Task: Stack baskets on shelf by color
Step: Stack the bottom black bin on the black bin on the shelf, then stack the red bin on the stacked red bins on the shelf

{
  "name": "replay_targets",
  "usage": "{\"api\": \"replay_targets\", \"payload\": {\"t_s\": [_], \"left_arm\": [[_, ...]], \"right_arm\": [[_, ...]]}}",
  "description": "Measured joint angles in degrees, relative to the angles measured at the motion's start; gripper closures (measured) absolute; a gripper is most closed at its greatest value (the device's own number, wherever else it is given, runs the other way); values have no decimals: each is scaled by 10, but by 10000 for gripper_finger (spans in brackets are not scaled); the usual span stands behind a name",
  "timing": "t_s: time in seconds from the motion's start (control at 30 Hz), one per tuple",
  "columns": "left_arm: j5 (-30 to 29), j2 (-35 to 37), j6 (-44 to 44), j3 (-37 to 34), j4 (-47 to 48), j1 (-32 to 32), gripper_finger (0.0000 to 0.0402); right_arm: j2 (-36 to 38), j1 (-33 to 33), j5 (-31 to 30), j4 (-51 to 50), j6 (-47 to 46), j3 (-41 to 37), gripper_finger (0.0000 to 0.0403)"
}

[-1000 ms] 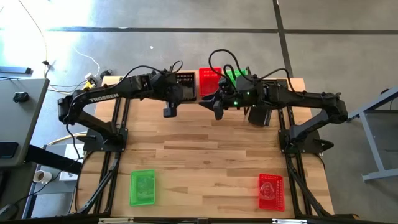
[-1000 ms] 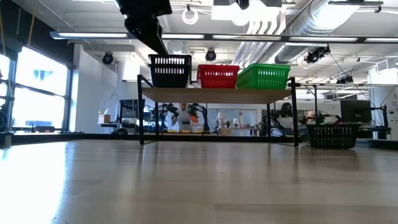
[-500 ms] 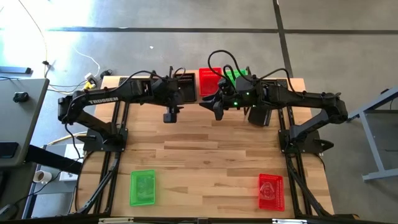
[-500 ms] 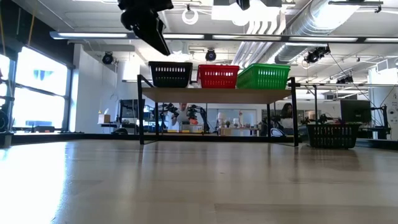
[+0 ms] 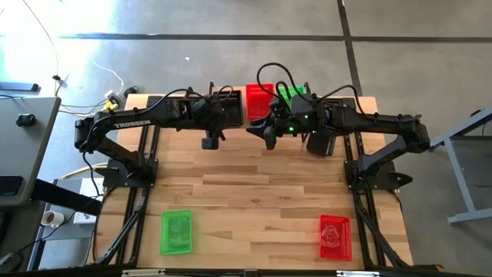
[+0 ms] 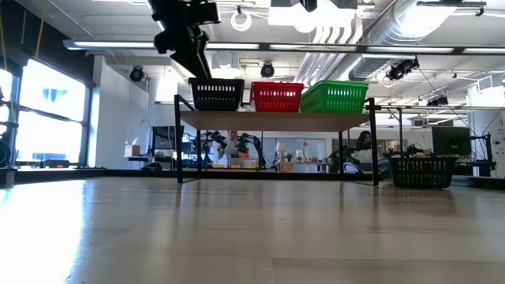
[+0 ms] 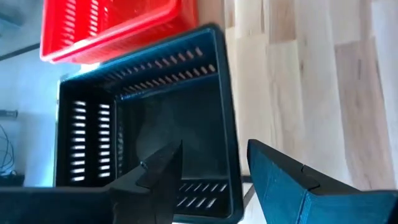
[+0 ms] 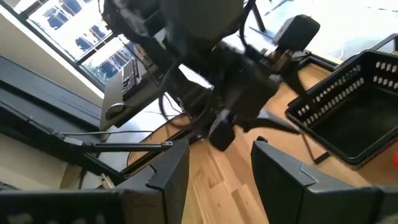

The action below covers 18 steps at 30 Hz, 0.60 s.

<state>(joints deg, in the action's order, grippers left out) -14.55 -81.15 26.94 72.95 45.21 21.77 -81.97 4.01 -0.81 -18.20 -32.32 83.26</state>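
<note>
Left gripper (image 6: 192, 57) has barely moved over the last second; it hangs above and just in front of the black basket, clear of the plastic. Left wrist view: fingers (image 7: 163, 167) spread, nothing between them, the black basket's open mouth directly beyond.

Right gripper (image 5: 267, 132) hovers near the front edge of the shelf (image 6: 276, 119), roughly level with the red stack; position unchanged across the frames. Right wrist view: its fingers (image 8: 169, 169) parted, nothing held.

Writing: "TROSSEN" in white along the left arm's upper link (image 5: 132, 120), readable in the high view. No other legible text.

Containers on the shelf, low view, in a row: black basket, red basket (image 6: 276, 96), green basket (image 6: 334, 97). How many are nested in each cannot be told. The black basket looks empty inside.

Off the shelf:
- green basket on the table (image 5: 176, 231), near edge, left side
- red basket on the table (image 5: 334, 235), near edge, right side
- another dark basket (image 6: 418, 171) on the tabletop beside the shelf's right end, low and high views
</note>
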Motion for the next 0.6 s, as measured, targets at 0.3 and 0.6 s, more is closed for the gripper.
{"api": "replay_targets", "payload": {"t_s": [0.3, 0.6], "left_arm": [[-46, 0, -3, 0, -27, 7, 232], [-45, 2, -39, 0, 2, -1, 232]], "right_arm": [[0, -25, -4, 0, -7, 0, 247], [0, -83, -1, -92, -52, 0, 247]]}}
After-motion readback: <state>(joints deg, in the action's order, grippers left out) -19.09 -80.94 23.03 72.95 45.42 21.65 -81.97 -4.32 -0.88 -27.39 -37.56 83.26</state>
